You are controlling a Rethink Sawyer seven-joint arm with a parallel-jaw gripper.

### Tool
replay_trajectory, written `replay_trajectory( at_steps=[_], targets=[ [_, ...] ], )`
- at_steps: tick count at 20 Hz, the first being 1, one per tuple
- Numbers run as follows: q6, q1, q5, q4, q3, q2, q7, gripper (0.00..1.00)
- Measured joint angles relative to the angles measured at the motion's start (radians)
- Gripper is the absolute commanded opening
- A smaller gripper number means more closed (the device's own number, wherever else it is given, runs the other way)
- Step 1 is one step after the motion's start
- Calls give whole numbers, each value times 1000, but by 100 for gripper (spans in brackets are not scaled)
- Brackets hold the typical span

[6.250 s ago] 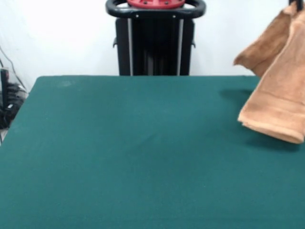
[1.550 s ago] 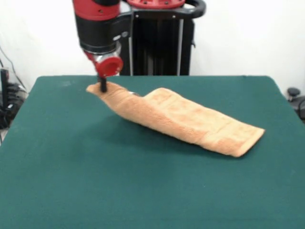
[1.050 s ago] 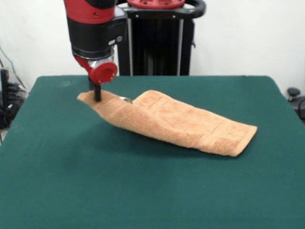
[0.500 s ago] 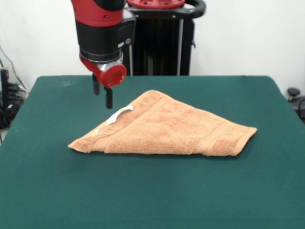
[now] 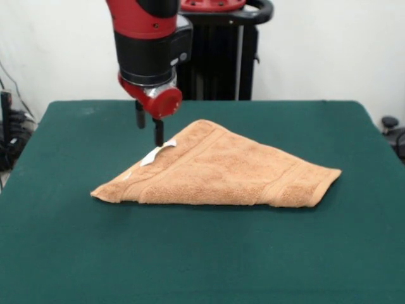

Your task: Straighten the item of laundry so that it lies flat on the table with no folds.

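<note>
The light orange-tan towel (image 5: 221, 168) lies on the dark green table (image 5: 202, 253), folded over into a rough triangle with a woven band near its right end. Its small white tag (image 5: 157, 152) sticks up near the left top edge. My gripper (image 5: 150, 128) hangs from the red and black arm just above the towel's far left part, beside the tag. Its two black fingers (image 5: 159, 132) stand apart and hold nothing. The gripper is open.
The robot's black pedestal (image 5: 212, 54) stands behind the table's far edge. Cables (image 5: 9, 136) lie off the table's left side, and a small dark object (image 5: 392, 130) sits off the right side.
Earlier the gripper held the towel's corner and dragged it to the left; it let go and the towel dropped into a triangle. In the last half second the gripper moved slightly right, toward the tag.
</note>
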Motion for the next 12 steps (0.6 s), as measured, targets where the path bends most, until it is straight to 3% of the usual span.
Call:
replay_trajectory(
  at_steps=[5, 12],
  targets=[
    [-5, -1, 14, 29, 42, 5, 0, 100],
    [-118, -9, 39, 71, 89, 57, 0, 100]
  ],
)
